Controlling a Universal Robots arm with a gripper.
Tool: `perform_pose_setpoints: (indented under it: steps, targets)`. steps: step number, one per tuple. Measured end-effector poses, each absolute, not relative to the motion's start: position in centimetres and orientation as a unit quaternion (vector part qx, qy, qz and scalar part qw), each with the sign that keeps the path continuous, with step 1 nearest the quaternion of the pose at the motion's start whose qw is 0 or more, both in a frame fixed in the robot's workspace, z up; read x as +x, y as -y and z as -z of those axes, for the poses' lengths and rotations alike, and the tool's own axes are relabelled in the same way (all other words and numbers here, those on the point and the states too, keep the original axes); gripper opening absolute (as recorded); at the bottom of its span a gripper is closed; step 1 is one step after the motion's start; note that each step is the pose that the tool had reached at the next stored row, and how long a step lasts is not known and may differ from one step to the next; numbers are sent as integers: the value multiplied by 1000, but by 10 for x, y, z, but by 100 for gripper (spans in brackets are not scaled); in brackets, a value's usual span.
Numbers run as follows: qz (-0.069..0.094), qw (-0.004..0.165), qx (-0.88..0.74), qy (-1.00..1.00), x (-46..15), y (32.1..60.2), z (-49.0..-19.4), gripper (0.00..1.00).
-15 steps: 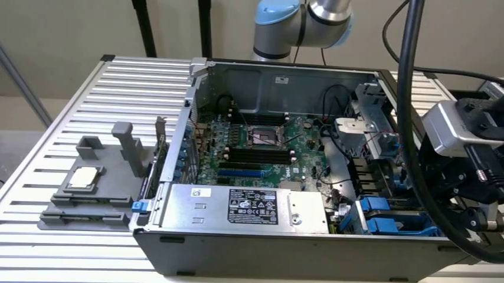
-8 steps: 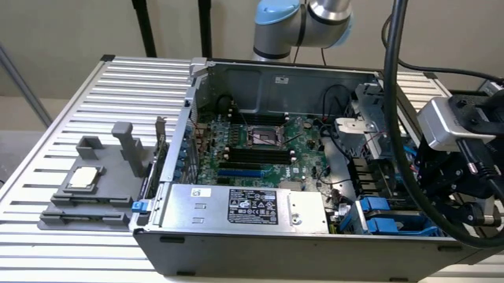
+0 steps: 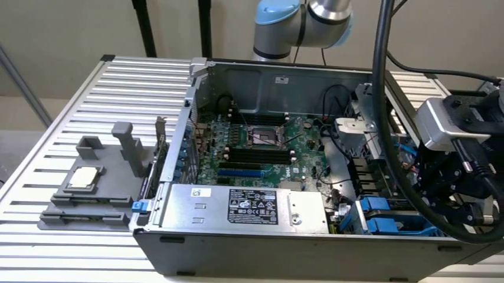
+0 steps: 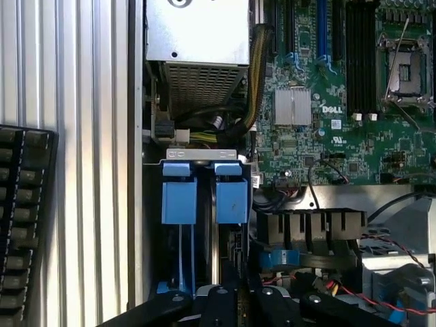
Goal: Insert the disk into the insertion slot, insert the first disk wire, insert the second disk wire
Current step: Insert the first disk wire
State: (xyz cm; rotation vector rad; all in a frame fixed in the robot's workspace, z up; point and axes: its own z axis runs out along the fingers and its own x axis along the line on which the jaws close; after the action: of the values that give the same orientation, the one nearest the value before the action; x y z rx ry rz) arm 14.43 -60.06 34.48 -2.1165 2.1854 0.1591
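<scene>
"Where was the disk?"

"I saw the blue-framed disk [image 4: 231,199] standing on edge in the slot [image 3: 352,219], just beside the power supply [image 3: 244,206]. I couldn't tell how deep it sat."

"And the end effector [image 4: 243,298]?"

"It hung right over the disk, off the power supply's end. It was closed, but I couldn't tell whether it was gripping anything."

"Any wires?"

"Thin red wires [image 4: 354,293] lay on the far side of the slot from the power supply. The motherboard [image 3: 260,147] lay alongside the power supply, inside the case [image 3: 315,253] on the counter [image 3: 134,76]."
</scene>
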Motion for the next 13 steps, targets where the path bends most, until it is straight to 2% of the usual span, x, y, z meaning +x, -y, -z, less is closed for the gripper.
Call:
perform_pose_setpoints:
  steps: [13]
  targets:
    - [-39, 50, -693, -718, 141, 596, -342, 16]
